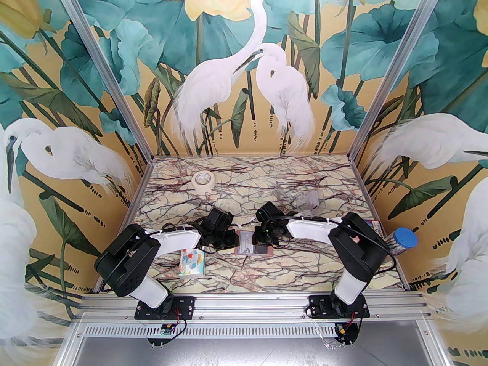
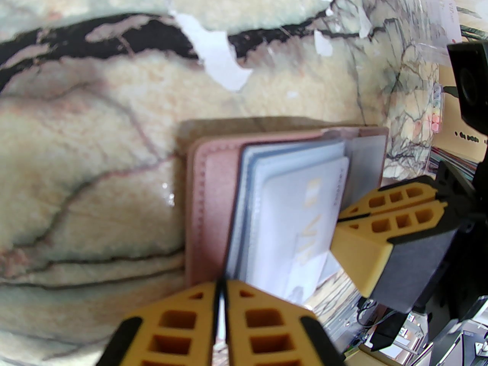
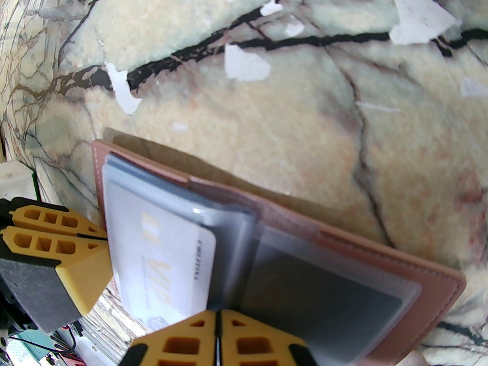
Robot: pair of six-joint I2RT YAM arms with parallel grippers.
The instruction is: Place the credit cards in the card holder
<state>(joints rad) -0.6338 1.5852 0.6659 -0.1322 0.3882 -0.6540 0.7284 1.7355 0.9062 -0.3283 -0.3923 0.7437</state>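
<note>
The dusty-pink card holder (image 1: 267,252) lies open on the marble table between my two grippers. In the left wrist view its pink cover (image 2: 206,204) carries clear pockets, and a white credit card (image 2: 301,212) with gold lettering sits partly in one. The right wrist view shows the same white card (image 3: 160,265) in the left pocket and a dark card (image 3: 324,307) in the right pocket. My left gripper (image 2: 220,292) is shut on the holder's pocket edge. My right gripper (image 3: 218,318) is shut, its tips against the white card's outer edge, by the holder's fold.
A cartoon-printed tissue pack (image 1: 192,262) lies beside the left arm. A tape roll (image 1: 203,181) sits at the back left, a clear plastic box (image 1: 307,200) at the back right, and a blue-capped tube (image 1: 404,239) at the right edge.
</note>
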